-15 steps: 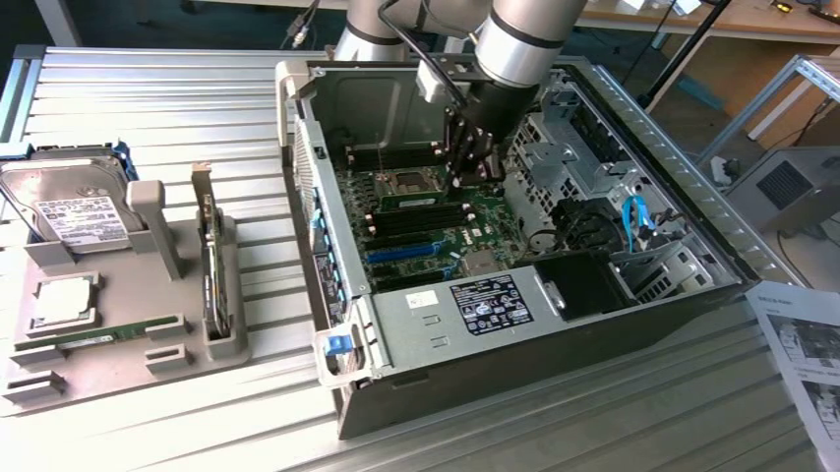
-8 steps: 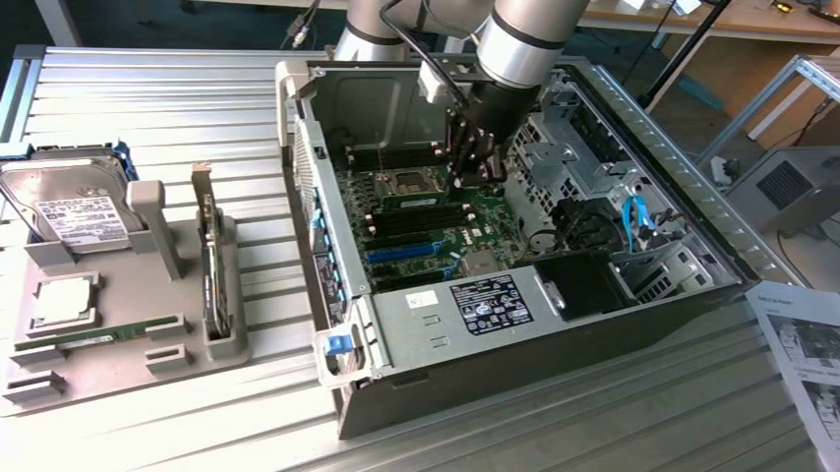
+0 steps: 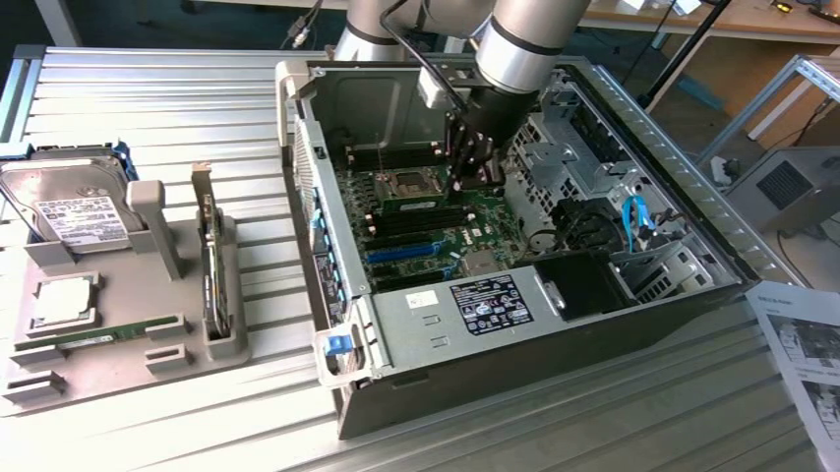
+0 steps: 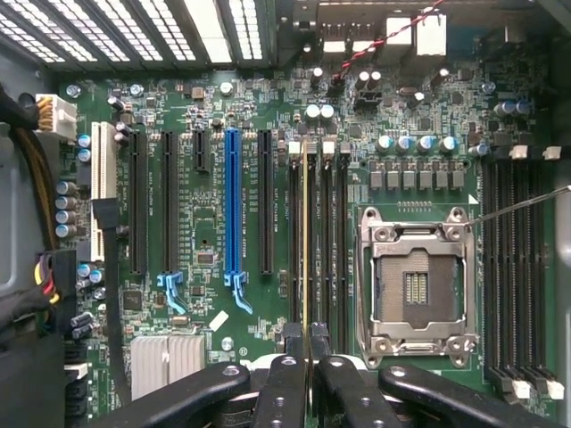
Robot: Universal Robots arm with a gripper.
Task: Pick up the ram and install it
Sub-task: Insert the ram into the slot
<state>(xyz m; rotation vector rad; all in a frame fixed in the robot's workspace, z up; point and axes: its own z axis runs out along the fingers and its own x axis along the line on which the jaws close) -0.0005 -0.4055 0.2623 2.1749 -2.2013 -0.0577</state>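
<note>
Down inside the open computer case (image 3: 552, 364), the gripper (image 4: 308, 346) has its black fingers (image 4: 284, 374) pinched narrow on the ram (image 4: 308, 232). The ram stands on edge in line with the bank of black memory slots (image 4: 332, 250), just beside the bare processor socket (image 4: 415, 285). Whether the stick is seated in a slot or held just above it cannot be told. The fingers cover its near end, and their own bases are cut off at the frame edge.

From the wrist view the ram presents its thin top edge, a pale yellow-green line running the length of the slots. Its faces and chips are turned out of sight. In the exterior view the arm's grey wrist (image 3: 518, 44) and the dark gripper body block part of the motherboard (image 3: 493, 221), and the fingertips are hard to make out against the dark slots.

White lettering printed on the board beside the blue expansion slot (image 4: 233, 214) is too small to read. The black sticker (image 3: 489, 300) on the power supply and the white label on the hard drive (image 3: 73, 211), which sits in a grey fixture (image 3: 125, 359) on the exterior view's left, carry print that cannot be read. The same goes for the printed sheet (image 3: 804, 354) at the exterior view's right
</note>
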